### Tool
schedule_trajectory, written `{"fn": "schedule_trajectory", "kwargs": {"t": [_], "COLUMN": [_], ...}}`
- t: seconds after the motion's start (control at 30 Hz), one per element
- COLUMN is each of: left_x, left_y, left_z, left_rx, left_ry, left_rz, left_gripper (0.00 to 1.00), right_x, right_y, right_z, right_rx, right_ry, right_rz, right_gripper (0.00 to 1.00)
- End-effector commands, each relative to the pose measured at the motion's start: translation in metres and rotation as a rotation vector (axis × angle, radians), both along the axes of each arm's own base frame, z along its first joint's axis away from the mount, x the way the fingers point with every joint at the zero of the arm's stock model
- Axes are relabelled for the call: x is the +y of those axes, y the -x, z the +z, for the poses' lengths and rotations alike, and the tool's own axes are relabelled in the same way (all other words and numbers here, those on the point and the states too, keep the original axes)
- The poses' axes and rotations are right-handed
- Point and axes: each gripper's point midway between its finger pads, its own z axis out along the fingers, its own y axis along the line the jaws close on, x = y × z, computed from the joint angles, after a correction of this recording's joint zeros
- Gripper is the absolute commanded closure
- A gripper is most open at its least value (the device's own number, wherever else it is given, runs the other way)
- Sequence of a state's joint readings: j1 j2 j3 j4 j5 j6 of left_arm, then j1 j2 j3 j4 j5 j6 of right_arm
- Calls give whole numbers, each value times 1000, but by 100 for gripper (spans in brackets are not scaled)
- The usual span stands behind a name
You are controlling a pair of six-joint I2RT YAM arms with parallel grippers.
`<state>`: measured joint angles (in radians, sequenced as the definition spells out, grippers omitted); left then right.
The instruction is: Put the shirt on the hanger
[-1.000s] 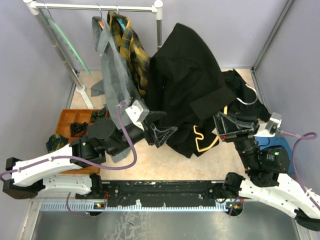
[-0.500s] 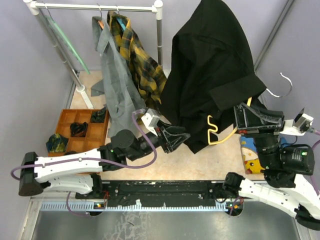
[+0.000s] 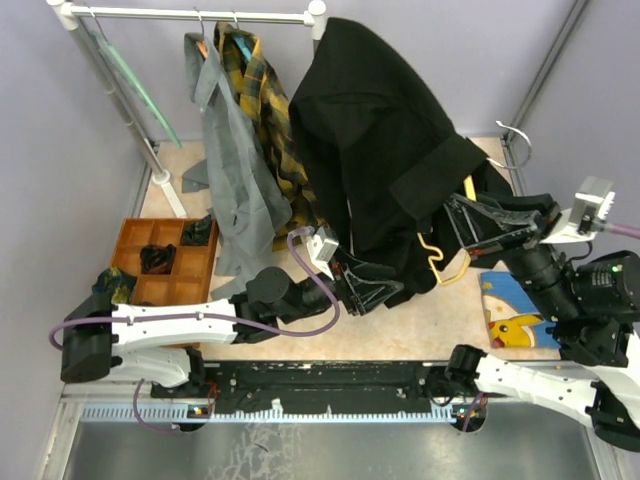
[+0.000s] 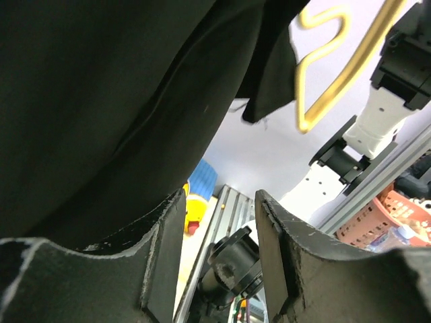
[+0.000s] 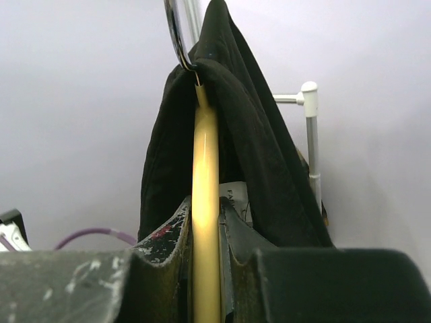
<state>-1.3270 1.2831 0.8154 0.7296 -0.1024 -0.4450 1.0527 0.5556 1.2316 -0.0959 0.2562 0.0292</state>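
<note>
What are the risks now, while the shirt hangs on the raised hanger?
1. One yellow end of the hanger sticks out bare below the shirt; the fabric seems uneven and may slide off.
2. The open left gripper is at the hem and may snag it.

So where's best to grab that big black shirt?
Probably its loose lower hem, from underneath on the left: the soft black long-sleeved shirt hangs free there, while the right gripper has its jaws shut on the slim yellow hanger on the other side.
</note>
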Motion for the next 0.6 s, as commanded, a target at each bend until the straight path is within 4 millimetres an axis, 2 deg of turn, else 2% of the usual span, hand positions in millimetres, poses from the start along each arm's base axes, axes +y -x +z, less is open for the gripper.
{"fn": "schedule_trajectory", "kwargs": {"t": [0.0,0.23,0.57], "left_x": [1,5,-3], "left_y": [9,14,-2], "left_z": [32,42,43], "left_rx": [-34,-32,-9], "left_ry": [127,185,186], "left_rz": [-42,-67,7], "left_gripper": [46,37,31], "right_x": [-6,-4,-3], "right_y": [10,7,5], "right_z": [27,26,21], "right_rx": [-83,-85,-86], "right_ry": [-12,-42,-123], "right_rz": [9,1,13], "right_gripper": [100,100,100]}}
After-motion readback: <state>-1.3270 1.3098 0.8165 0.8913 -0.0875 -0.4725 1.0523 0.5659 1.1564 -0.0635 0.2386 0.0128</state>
